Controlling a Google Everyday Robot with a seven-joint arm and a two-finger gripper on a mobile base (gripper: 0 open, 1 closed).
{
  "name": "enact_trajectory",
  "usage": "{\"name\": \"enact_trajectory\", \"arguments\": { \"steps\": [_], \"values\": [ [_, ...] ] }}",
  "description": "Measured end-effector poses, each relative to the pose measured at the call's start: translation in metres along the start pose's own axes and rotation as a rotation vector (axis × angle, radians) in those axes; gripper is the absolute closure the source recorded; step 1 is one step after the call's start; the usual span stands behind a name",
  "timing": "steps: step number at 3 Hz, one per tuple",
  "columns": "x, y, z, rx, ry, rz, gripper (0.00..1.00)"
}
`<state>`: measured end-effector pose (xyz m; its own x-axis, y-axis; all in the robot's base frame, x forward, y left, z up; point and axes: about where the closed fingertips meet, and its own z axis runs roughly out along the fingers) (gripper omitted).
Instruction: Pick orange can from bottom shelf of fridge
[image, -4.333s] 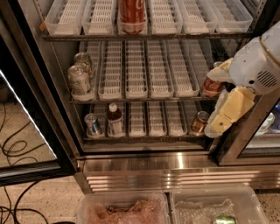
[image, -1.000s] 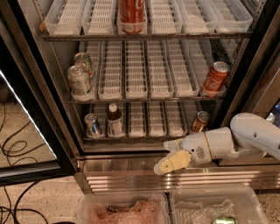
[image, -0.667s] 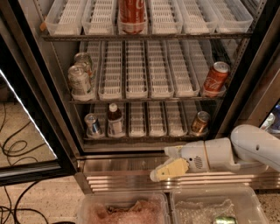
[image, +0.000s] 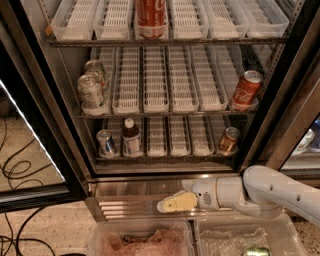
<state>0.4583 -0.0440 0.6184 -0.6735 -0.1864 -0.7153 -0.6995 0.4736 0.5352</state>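
Observation:
The orange can (image: 229, 140) is a small copper-orange can with a silver rim. It stands upright at the right end of the bottom shelf (image: 170, 156) of the open fridge (image: 165, 90). My gripper (image: 167, 205) has pale yellow fingers and points left. It hangs low in front of the fridge's ribbed steel base, below and left of the orange can and well apart from it. My white arm (image: 270, 192) reaches in from the right. Nothing shows in the gripper.
A small silver-and-blue can (image: 105, 143) and a dark bottle (image: 131, 138) stand at the bottom shelf's left. A red can (image: 246, 89) and silver cans (image: 91, 91) sit on the middle shelf, a large red can (image: 151, 17) on top. Two plastic bins (image: 140, 240) lie below. Cables (image: 20, 170) are at left.
My arm has swung down from in front of the shelves' right side to the fridge's base, uncovering the red can on the middle shelf. In the last second the gripper has moved further left and down.

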Motion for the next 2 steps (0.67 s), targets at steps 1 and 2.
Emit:
{"name": "enact_trajectory", "arguments": {
  "steps": [1,2],
  "values": [
    [-0.0011,-0.0044,0.0005,0.016,-0.005,0.001,0.00],
    [-0.0039,-0.0084,0.0004,0.104,-0.008,0.002,0.00]
  ]
}}
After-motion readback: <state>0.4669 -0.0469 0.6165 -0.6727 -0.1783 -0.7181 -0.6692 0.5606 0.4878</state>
